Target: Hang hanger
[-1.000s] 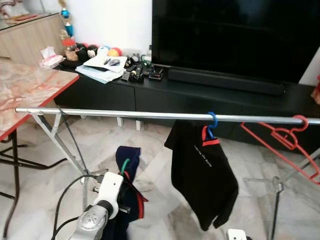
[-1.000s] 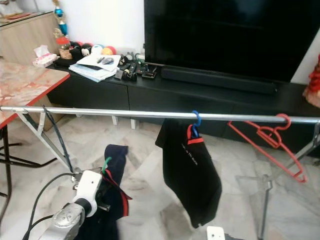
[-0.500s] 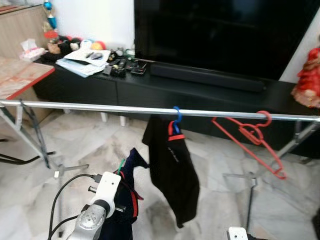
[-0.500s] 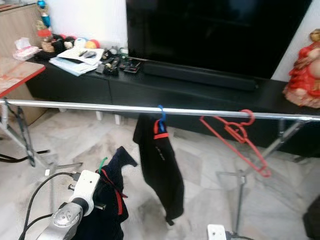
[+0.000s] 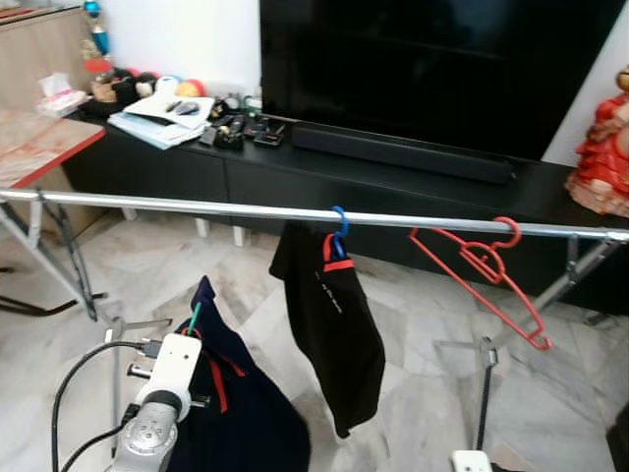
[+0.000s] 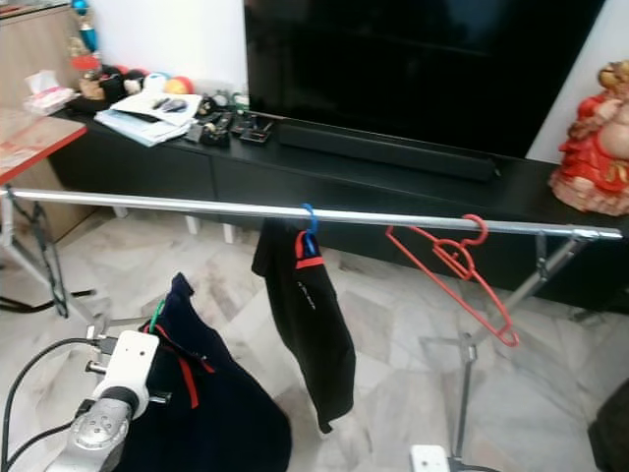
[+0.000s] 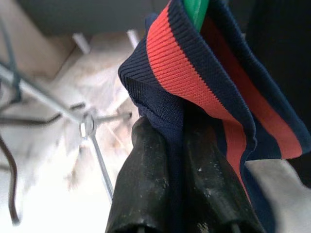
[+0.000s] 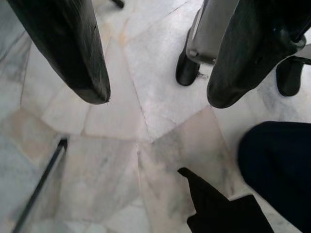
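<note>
Head views: a navy garment (image 5: pixel 231 413) on a green hanger (image 5: pixel 195 317) is held below the silver rail (image 5: pixel 197 207), to the left of the black shirt (image 5: pixel 334 324) on its blue hook (image 5: pixel 339 220) and well left of the bare red hanger (image 5: pixel 482 270). The green hook tip points up and slightly rightward toward the rail; the garment's long axis hangs downward. For a clean hang, the hook is best lifted above the rail over the free stretch left of the black shirt, then lowered with its opening facing the bar.

Left wrist view: the left gripper (image 7: pixel 177 141) is clenched on the striped collar (image 7: pixel 194 82) beneath the green neck (image 7: pixel 197 12).

Right wrist view: the right gripper (image 8: pixel 155 92) is seen released, fingers spread above the marble floor (image 8: pixel 112 160).
</note>
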`<state>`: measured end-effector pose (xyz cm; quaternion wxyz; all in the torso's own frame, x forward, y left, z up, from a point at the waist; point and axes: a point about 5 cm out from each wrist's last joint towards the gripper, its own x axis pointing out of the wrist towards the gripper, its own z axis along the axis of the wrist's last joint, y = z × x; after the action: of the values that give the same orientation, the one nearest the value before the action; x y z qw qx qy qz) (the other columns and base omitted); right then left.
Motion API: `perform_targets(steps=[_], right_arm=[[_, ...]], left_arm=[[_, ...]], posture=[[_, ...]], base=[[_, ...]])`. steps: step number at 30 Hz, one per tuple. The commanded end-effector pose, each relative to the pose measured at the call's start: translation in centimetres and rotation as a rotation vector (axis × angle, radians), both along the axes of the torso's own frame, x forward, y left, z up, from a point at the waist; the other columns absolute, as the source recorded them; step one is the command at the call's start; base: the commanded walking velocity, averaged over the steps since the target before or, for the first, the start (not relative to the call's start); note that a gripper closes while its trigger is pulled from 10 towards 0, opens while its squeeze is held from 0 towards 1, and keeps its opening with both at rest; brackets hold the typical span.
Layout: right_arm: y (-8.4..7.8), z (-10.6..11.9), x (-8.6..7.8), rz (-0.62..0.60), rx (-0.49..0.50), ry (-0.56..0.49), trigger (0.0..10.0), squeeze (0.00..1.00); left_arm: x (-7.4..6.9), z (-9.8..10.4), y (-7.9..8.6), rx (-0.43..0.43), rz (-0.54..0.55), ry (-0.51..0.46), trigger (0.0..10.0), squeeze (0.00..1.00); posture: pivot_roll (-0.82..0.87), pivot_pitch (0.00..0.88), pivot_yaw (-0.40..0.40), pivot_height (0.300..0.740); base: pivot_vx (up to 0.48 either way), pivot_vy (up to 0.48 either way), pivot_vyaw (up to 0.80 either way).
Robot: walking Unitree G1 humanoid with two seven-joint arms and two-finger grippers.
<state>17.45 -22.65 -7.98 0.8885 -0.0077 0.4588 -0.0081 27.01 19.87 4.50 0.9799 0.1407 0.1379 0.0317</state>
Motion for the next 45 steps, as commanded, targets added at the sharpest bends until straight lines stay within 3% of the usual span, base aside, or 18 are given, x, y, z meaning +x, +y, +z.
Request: perform_targets(steps=[1, 8, 15, 19, 25, 33, 39, 41, 42, 45], right_arm=[[-0.2, 0.2, 0.3, -0.007, 0.011, -0.020, 10.0, 0.00], [-0.3, 0.0, -0.4, -0.002, 0.012, -0.007, 10.0, 0.00], [3.7, -0.9, -0.4, 0.001, 0.047, 0.013, 10.0, 0.00], [7.4, -0.9, 0.5, 0.014, 0.079, 0.005, 10.0, 0.00], [10.4, -0.6, 1.0, 0.025, 0.103, 0.001, 10.0, 0.00], [10.7, -0.3, 1.7, 0.042, 0.083, -0.003, 10.0, 0.00], [13.0, 0.2, 2.4, 0.070, 0.087, -0.021, 10.0, 0.00], [12.3, 0.1, 2.2, 0.060, 0.084, -0.017, 10.0, 0.00], [10.9, -0.2, 1.8, 0.034, 0.085, -0.013, 10.0, 0.00], [10.4, -0.4, 1.6, 0.026, 0.086, -0.011, 10.0, 0.00]], left_arm=[[0.1, 0.9, 0.1, 0.011, -0.009, -0.040, 10.0, 0.00], [0.2, 1.2, -0.1, 0.006, -0.003, -0.055, 10.0, 0.00], [0.1, 1.5, -0.6, -0.005, -0.048, -0.056, 10.0, 0.00], [0.1, 1.6, -0.3, -0.009, -0.063, -0.053, 10.0, 0.00], [-0.1, 1.5, -0.1, -0.089, -0.025, -0.069, 10.0, 0.00], [-1.0, 1.1, 0.4, -0.132, 0.004, -0.057, 10.0, 0.00], [-0.9, 1.1, 0.3, -0.139, -0.001, -0.058, 10.0, 0.00], [-0.9, 1.2, 0.3, -0.142, -0.002, -0.060, 10.0, 0.00], [-0.7, 1.2, 0.2, -0.143, -0.004, -0.063, 10.0, 0.00], [-0.6, 1.3, 0.0, -0.142, -0.008, -0.064, 10.0, 0.00]], posture=[[0.05, 0.050, -0.066, 0.740], [0.06, 0.049, -0.059, 0.740], [0.08, 0.035, -0.012, 0.740], [0.07, 0.024, 0.014, 0.740], [0.07, 0.003, 0.026, 0.740], [0.07, 0.000, 0.017, 0.740], [0.07, 0.000, 0.012, 0.740], [0.07, 0.006, 0.008, 0.740], [0.07, 0.011, 0.006, 0.740], [0.07, 0.014, 0.003, 0.740]], base=[[0.000, 0.000, 0.80], [0.000, 0.000, 0.75], [0.000, 0.000, 0.08], [0.000, 0.000, 0.00], [0.000, 0.000, 0.00], [0.110, 0.000, 0.00], [0.359, 0.000, 0.62], [0.368, 0.000, 0.80], [0.368, 0.000, 0.00], [0.373, 0.000, 0.00]])
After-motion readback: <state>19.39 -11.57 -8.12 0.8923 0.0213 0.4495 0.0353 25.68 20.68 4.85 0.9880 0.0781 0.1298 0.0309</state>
